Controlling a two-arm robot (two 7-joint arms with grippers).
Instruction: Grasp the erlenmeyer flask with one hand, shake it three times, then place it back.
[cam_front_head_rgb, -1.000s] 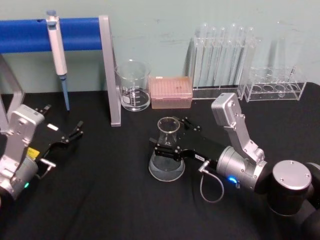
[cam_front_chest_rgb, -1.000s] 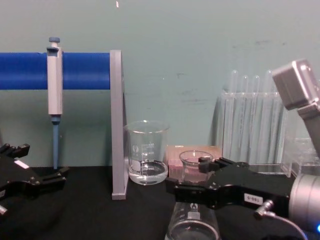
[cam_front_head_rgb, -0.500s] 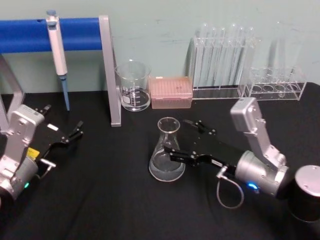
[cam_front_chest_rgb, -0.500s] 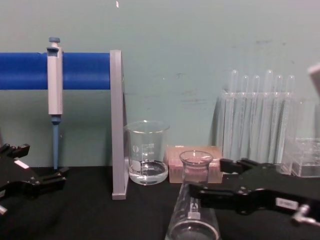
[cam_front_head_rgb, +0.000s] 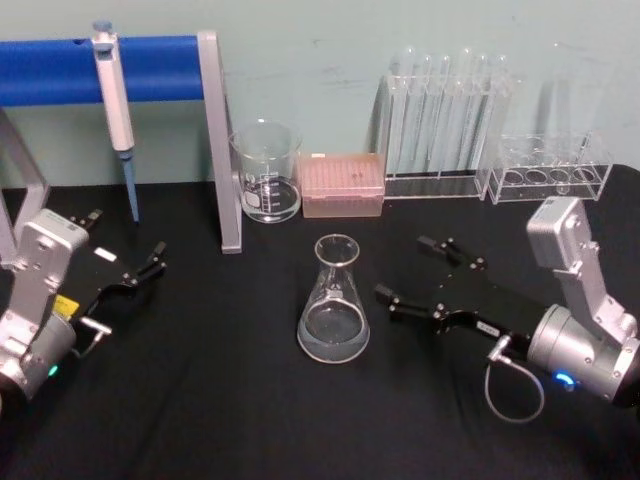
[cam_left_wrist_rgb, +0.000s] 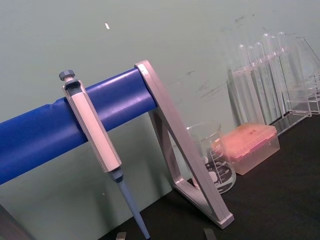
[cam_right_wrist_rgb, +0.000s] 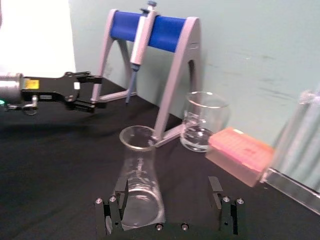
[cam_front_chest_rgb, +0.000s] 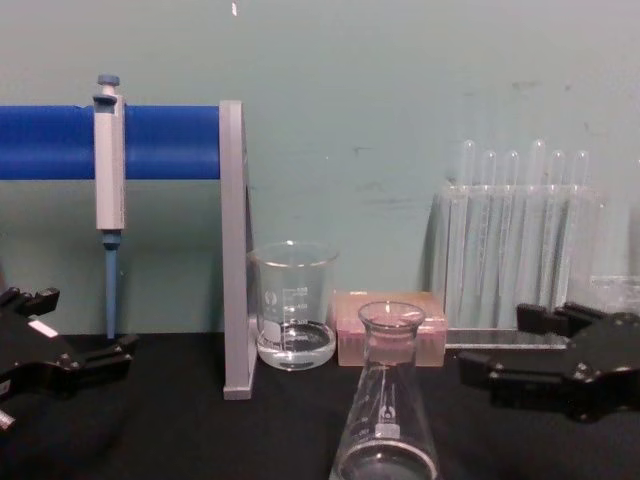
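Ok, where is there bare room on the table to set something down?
Bare cloth lies in front of the erlenmeyer flask, between the left gripper and the right gripper. The back row is crowded: beaker, pink tip box, test tube racks.

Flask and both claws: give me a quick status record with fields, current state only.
flask: upright on the black table, mid-front
flask contact: none, free of both claws
right claw: open, to the flask's right, apart from it
left claw: open, parked at the table's left side
behind flask: beaker, pink box, test tube rack
pipette: hanging on the blue stand
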